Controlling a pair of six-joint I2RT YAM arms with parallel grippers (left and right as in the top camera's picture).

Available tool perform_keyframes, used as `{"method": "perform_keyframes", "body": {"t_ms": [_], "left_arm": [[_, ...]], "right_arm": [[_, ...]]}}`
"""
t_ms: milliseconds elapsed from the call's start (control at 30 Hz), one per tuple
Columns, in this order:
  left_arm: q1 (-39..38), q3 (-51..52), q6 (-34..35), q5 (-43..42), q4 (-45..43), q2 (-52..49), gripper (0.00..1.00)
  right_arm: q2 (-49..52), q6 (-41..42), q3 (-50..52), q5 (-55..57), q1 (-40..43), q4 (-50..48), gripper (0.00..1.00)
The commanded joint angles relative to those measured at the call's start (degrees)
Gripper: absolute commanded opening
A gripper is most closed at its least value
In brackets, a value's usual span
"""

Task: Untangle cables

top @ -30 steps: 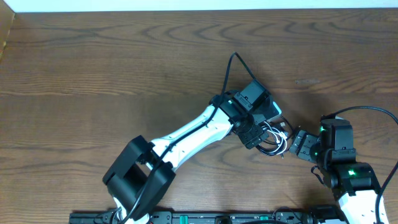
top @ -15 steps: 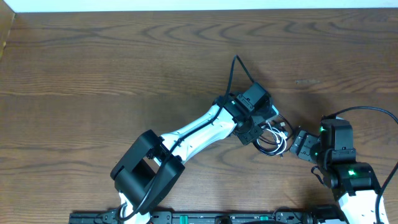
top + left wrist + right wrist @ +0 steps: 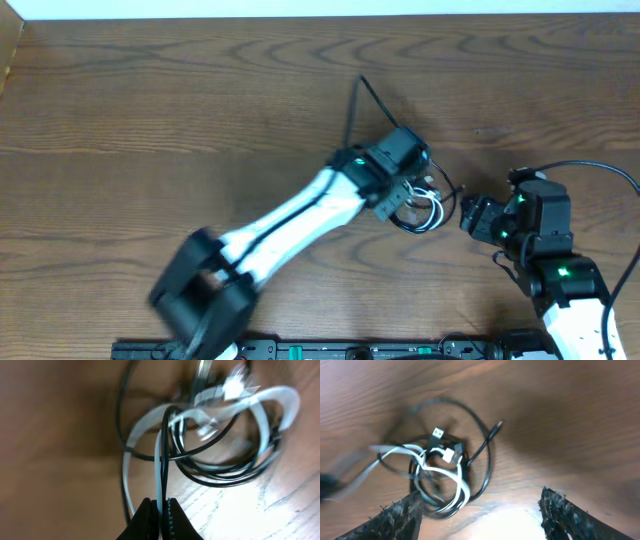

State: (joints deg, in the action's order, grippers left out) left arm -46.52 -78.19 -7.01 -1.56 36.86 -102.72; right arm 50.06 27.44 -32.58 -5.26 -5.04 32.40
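The cables (image 3: 432, 211), one thin white cord and one thin black cord looped together, lie right of the table's centre. My left gripper (image 3: 408, 203) is at the bundle's left edge. In the left wrist view it (image 3: 161, 512) is shut on a white strand and a black strand, and the remaining loops (image 3: 215, 435) and plug ends spread beyond the fingertips. My right gripper (image 3: 470, 215) sits just right of the bundle, open. In the right wrist view the tangle (image 3: 442, 477) lies ahead of the left finger (image 3: 402, 515), and nothing is between the fingers.
The wooden table (image 3: 150, 120) runs wide to the left and back. The left arm's own thick black cable (image 3: 355, 105) arches behind its wrist. A rail (image 3: 300, 350) lines the front edge.
My left gripper has shut on strands of the bundle and shifted it slightly left and back. The right gripper has crept closer to the bundle, and its jaws have narrowed a little.
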Motion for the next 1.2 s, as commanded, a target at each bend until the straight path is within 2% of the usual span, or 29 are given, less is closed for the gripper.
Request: {"method": "perform_keyframes", "body": {"t_ms": [0,200,367,600,767,1100,1167], "left_arm": [[2.93,-0.46,5.09,1.70,-0.02,9.62,0.07],[4.61,-0.46,6.88,-9.03,0.13,19.17,0.08],[4.63,-0.46,6.91,-9.42,-0.22,24.76,0.07],[4.61,-0.46,9.73,-10.01,-2.75,30.60,0.07],[4.63,-0.46,9.90,-9.99,-4.92,32.59,0.08],[4.63,-0.46,13.64,-10.03,-13.77,35.06,0.07],[4.61,-0.46,14.84,-10.03,-15.23,35.65,0.07]], "right_arm": [[2.43,-1.09,-1.05,-7.50,0.04,-1.79,0.71],[6.56,-6.78,-1.05,-18.27,0.04,-7.91,0.71],[9.53,-6.93,-1.05,-18.43,0.04,-9.77,0.73],[13.81,-11.43,-1.05,-27.19,-2.01,-9.92,0.77],[15.74,-14.60,-1.05,-27.32,-5.79,-10.47,0.81],[19.43,-14.64,-1.05,-21.46,-11.04,-14.78,0.84],[20.28,-14.64,-1.05,-21.42,-11.56,-16.48,0.88]]}}
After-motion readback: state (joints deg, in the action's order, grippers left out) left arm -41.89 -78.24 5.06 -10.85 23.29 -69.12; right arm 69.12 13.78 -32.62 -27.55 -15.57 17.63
